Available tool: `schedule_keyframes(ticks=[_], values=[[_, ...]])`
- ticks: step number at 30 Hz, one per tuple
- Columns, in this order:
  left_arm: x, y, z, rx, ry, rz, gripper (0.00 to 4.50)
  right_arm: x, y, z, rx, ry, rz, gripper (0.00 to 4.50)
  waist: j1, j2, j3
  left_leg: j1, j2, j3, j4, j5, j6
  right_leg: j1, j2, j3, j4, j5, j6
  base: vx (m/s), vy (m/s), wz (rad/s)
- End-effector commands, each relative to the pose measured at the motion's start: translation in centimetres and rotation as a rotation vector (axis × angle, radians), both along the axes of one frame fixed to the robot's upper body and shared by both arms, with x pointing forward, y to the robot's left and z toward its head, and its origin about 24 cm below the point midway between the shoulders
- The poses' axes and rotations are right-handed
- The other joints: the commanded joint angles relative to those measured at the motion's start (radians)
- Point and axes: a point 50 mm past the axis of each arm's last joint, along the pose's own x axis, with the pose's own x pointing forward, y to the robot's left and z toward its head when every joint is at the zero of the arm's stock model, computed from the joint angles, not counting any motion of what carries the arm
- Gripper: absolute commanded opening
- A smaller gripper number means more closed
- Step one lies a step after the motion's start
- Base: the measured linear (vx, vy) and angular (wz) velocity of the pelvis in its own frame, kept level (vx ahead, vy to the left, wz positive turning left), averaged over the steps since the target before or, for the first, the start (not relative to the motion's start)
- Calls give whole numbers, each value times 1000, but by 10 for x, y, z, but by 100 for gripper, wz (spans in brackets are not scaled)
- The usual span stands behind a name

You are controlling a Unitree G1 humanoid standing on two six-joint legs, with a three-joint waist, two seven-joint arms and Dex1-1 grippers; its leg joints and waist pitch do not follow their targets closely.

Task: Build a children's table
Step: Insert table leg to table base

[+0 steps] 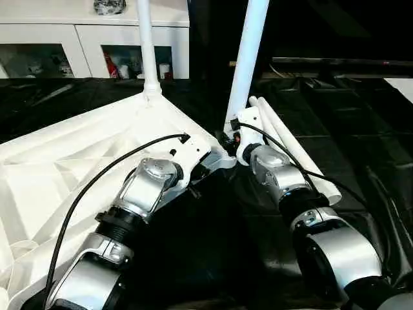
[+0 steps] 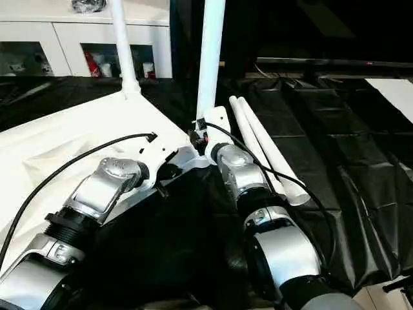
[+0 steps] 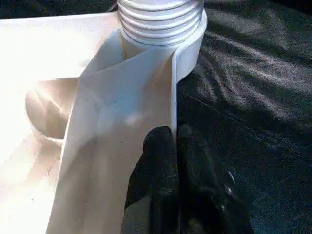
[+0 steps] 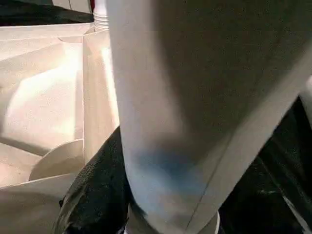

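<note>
Step in hand: seating the second leg (image 1: 246, 58) in the near corner socket of the table top (image 1: 58, 168), which lies underside-up on black sheeting (image 2: 335, 155).

Right gripper (image 1: 233, 139): fingers closed around that leg's base. Left gripper (image 3: 170, 161): fingers pinched shut on the top's edge wall beside the socket, steadying it.

Next, by my reading: turn the threaded end home while the top is held.

Count: top, one. Legs, four: two upright, one at the far corner (image 1: 146, 45), and two loose (image 2: 264, 148) just beside the right arm.

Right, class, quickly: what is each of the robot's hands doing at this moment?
Left hand: closed, pinching the rim of the table top.
Right hand: closed around the standing leg at the near corner socket.
</note>
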Motion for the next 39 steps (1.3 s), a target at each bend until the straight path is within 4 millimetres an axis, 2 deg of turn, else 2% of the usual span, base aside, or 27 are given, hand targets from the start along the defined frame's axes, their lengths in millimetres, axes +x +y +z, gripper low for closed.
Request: schedule_keyframes(ticks=[1, 4, 6, 9, 10, 15, 16, 19, 20, 22, 24, 26, 27, 30, 31, 32, 33, 34, 35, 39], values=[[7, -20, 32, -53, -128, -58, 0, -27, 24, -44, -25, 209, 101, 189, 4, 13, -57, 15, 36, -23, -68, -339, -19, 37, -65, 45, -86, -279, -178, 0, 0, 0], [6, -20, 33, -59, -128, -72, 0, -24, 23, -40, -2, 203, 103, 189, 4, 12, -57, 16, 36, -23, -68, -344, -18, 36, -66, 45, -87, -290, -176, 0, 0, 0], [5, -20, 33, -62, -128, -78, 0, -23, 22, -39, 2, 197, 103, 245, 3, 12, -57, 15, 37, -23, -68, -341, -17, 36, -66, 45, -87, -286, -177, 0, 0, 0], [4, -20, 35, -71, -132, -100, 0, -20, 22, -32, 19, 175, 115, 265, 3, 13, -59, 14, 37, -23, -67, -330, -15, 37, -66, 46, -84, -265, -185, 0, 0, 0], [4, -20, 35, -73, -133, -105, 0, -18, 22, -29, 21, 165, 117, 294, 3, 14, -59, 12, 38, -23, -68, -315, -14, 38, -66, 46, -81, -238, -191, 0, 0, 0], [2, -20, 37, -83, -147, -142, 0, -13, 22, -17, 30, 108, 141, 322, 3, 14, -61, 11, 38, -21, -65, -289, -5, 42, -67, 46, -77, -195, -209, 0, 0, 0], [1, -20, 38, -89, -148, -152, 0, -11, 21, -13, 33, 85, 159, 346, 2, 14, -60, 9, 37, -20, -65, -283, -2, 42, -65, 46, -76, -186, -212, 0, 0, 0], [-1, -18, 39, -104, -163, -205, 0, -10, 19, -5, 39, 31, 216, 350, 1, 15, -63, 6, 38, -21, -63, -272, 6, 46, -67, 46, -73, -163, -220, 0, 0, 0], [-2, -17, 39, -105, -162, -211, 0, -10, 18, -3, 37, 19, 231, 378, 0, 15, -64, 6, 38, -19, -61, -248, 12, 46, -65, 46, -69, -126, -229, 0, 0, 0], [-3, -16, 39, -107, -162, -228, 0, -10, 16, -1, 30, -3, 264, 388, 2, 15, -68, 4, 38, -17, -57, -204, 26, 48, -65, 46, -61, -60, -246, 0, 0, 0], [-6, -12, 39, -118, -176, -292, 0, -12, 10, 3, 8, -33, 333, 396, 6, 15, -72, -1, 37, -14, -50, -137, 63, 51, -62, 45, -49, 46, -265, 0, 0, 0], [-8, -6, 37, -119, -163, -312, 0, -15, 2, 6, -5, -57, 399, 396, 11, 14, -72, 0, 38, -13, -47, -126, 86, 52, -62, 44, -47, 72, -271, 0, 0, 0], [-9, -5, 37, -123, -163, -331, 0, -16, -2, 8, -10, -65, 421, 396, 14, 19, -71, 1, 38, -14, -47, -126, 89, 52, -63, 44, -47, 67, -275, 0, 0, 0], [-10, -2, 36, -122, -156, -347, 0, -19, -7, 10, -9, -70, 456, 396, 21, 18, -67, 6, 40, -13, -48, -154, 81, 49, -62, 45, -52, 16, -269, 0, 0, 0], [-15, 4, 36, -137, -144, -413, 0, -25, -20, 14, -21, -76, 529, 396, 25, 21, -64, 5, 40, -14, -51, -164, 72, 51, -61, 44, -57, -10, -262, 0, 0, 0], [-15, 4, 36, -137, -144, -413, 0, -25, -20, 14, -21, -76, 529, 396, 31, 22, -65, 5, 42, -14, -50, -167, 69, 52, -63, 46, -55, -19, -253, 0, 0, 0], [-18, 7, 36, -143, -145, -456, 0, -29, -28, 14, -36, -72, 567, 396, 32, 28, -65, 5, 42, -13, -49, -168, 65, 50, -62, 46, -54, -20, -254, 0, 0, 0], [-20, 9, 37, -146, -147, -485, 0, -32, -32, 15, -47, -68, 589, 396, 38, 25, -64, 7, 41, -12, -50, -173, 62, 49, -59, 45, -57, -27, -247, 0, 0, 0], [-27, 14, 36, -155, -126, -563, 0, -40, -45, 15, -78, -51, 656, 396, 39, 30, -65, 8, 43, -13, -50, -181, 53, 47, -61, 46, -54, -30, -250, 0, 0, 0], [-30, 19, 35, -161, -118, -605, 0, -50, -54, 15, -99, -27, 727, 396, 52, 29, -63, 11, 44, -10, -49, -201, 45, 44, -60, 46, -59, -68, -241, 0, 0, 0]])
